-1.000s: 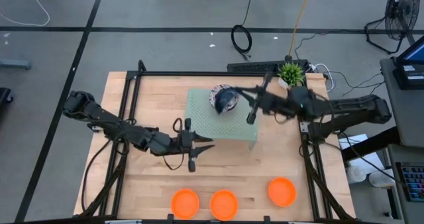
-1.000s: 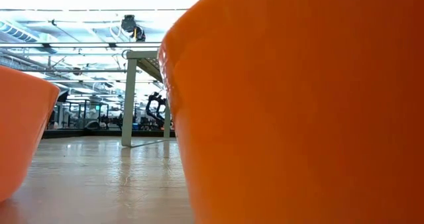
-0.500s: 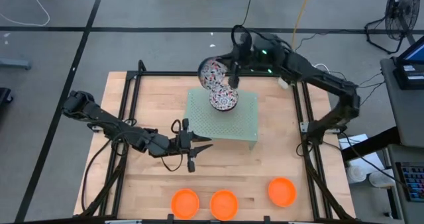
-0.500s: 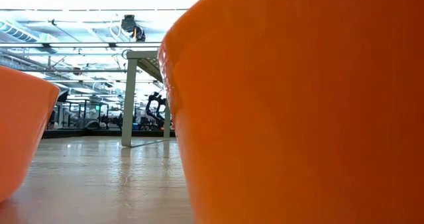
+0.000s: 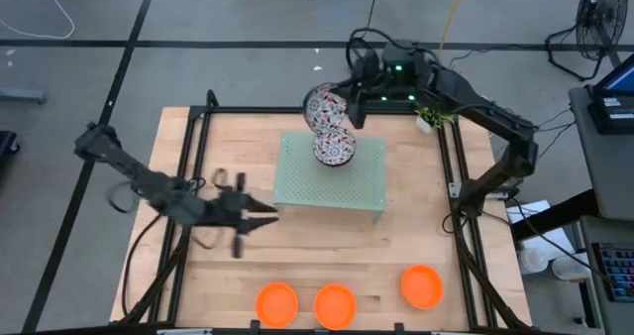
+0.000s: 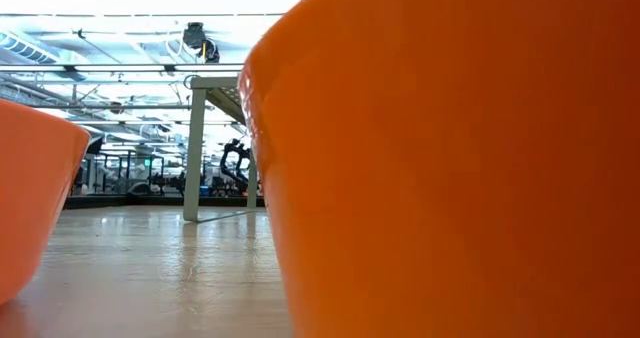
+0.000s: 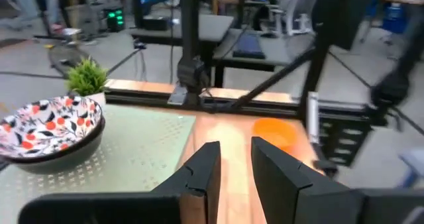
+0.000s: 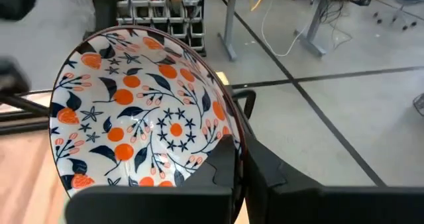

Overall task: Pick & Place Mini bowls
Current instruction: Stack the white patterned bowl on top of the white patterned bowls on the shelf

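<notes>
Right wrist view: fingers (image 8: 240,159) pinch glossy round floral bowl (image 8: 142,114) rim.

An orange bowl (image 6: 450,168) looms large beside a second orange bowl (image 6: 30,203) on the wooden table (image 6: 160,278), the pale green rack's leg (image 6: 195,148) standing beyond; no gripper shows.

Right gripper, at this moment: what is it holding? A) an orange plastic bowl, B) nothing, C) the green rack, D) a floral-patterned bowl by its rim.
D. The right gripper is shut on the rim of a floral bowl, lifted above the green rack, where another floral bowl sits; the three orange bowls stand untouched at the near table edge.
</notes>
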Action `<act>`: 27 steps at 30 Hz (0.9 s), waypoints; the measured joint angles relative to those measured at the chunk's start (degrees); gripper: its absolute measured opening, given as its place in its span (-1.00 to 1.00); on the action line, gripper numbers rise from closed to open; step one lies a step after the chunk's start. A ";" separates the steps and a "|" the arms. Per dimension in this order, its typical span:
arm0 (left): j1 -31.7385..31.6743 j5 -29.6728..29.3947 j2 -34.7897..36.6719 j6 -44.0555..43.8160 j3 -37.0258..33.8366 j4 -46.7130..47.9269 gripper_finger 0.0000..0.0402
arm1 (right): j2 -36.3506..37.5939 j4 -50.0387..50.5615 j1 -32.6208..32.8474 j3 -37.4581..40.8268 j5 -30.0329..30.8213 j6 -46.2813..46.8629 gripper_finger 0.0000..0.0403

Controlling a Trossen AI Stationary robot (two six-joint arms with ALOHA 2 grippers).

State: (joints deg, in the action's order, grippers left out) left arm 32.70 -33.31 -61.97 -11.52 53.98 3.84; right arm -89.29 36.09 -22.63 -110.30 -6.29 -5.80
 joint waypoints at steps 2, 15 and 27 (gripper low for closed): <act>2.33 0.64 4.21 3.24 0.02 6.45 -0.56 | 1.48 0.58 0.56 0.00 -0.05 1.12 -1.00; 5.06 -1.97 15.18 12.47 -0.01 21.49 -0.56 | 11.09 2.75 3.70 0.00 -1.06 7.81 -1.00; -3.69 5.19 37.02 15.23 -15.83 13.47 -0.56 | 11.88 4.31 6.75 0.04 3.26 10.53 -1.00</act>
State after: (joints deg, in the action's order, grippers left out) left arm 29.01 -28.12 -24.94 3.71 38.15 17.31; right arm -77.40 40.40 -15.88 -110.26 -3.03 4.72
